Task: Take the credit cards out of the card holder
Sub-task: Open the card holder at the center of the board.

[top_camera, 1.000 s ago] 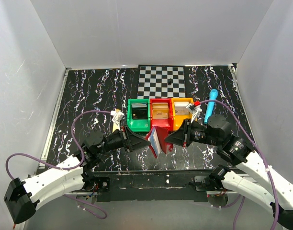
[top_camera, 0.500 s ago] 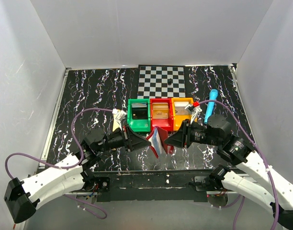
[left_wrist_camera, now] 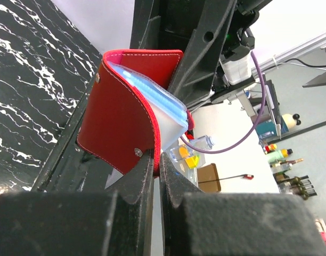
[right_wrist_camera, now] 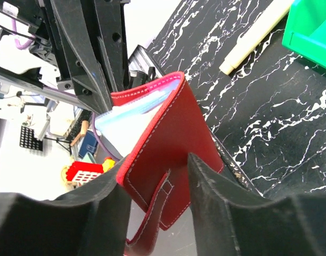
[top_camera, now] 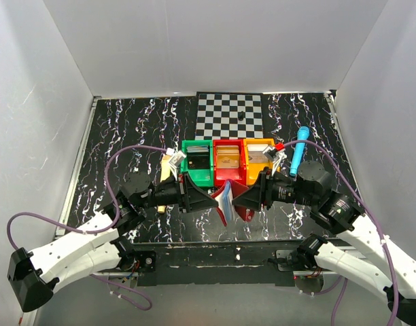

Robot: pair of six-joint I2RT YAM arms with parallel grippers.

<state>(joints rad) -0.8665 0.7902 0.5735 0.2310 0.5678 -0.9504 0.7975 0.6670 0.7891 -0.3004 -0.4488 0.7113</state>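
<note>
One card holder (left_wrist_camera: 120,117), one left claw (left_wrist_camera: 156,160) gripping

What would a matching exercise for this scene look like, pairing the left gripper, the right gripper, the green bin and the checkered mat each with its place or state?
Things:
1. left gripper
2. right gripper
3. green bin
4. checkered mat

Places or states:
A. directly left of the red bin
B. open, astride a flap of the card holder
C. at the far edge of the table
D. shut on the card holder

Pairs: 1-D, 2-B, 3-A, 4-C.
</note>
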